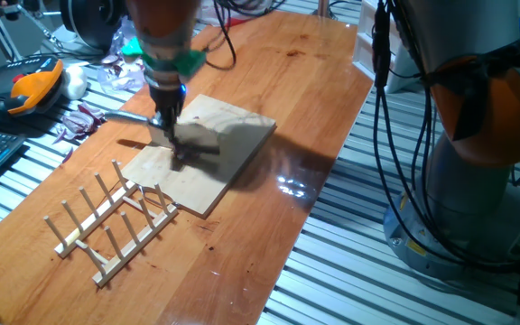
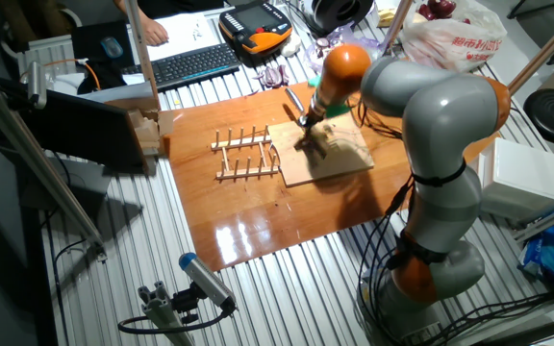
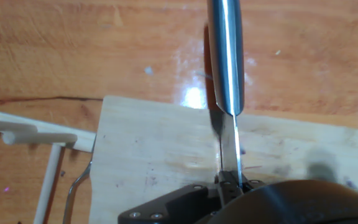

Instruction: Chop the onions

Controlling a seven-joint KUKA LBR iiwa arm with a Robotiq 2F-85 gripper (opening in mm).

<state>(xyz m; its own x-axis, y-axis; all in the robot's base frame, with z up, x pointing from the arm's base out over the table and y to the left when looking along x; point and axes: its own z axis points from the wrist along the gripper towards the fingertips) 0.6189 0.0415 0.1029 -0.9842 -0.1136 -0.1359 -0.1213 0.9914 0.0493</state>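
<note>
From one fixed view, the hand (image 1: 171,135) presses a knife (image 1: 138,117) onto the pale board (image 1: 219,158) on the bench (image 1: 269,81) — onions (image 1: 181,161) show only as a dark blur beneath. The other fixed view shows the same beside the wooden rack (image 2: 246,156). In the hand view the fingers clamp the blade (image 3: 229,93) edge-on over the board — faint purple specks (image 3: 244,151) sit beside it.

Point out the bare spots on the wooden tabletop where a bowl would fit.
The tabletop is bare beyond the cutting board, toward its far end, and along the glossy edge strip beside the board. The near corner past the wooden rack is free too. It is crowded around the gripper and knife.
</note>
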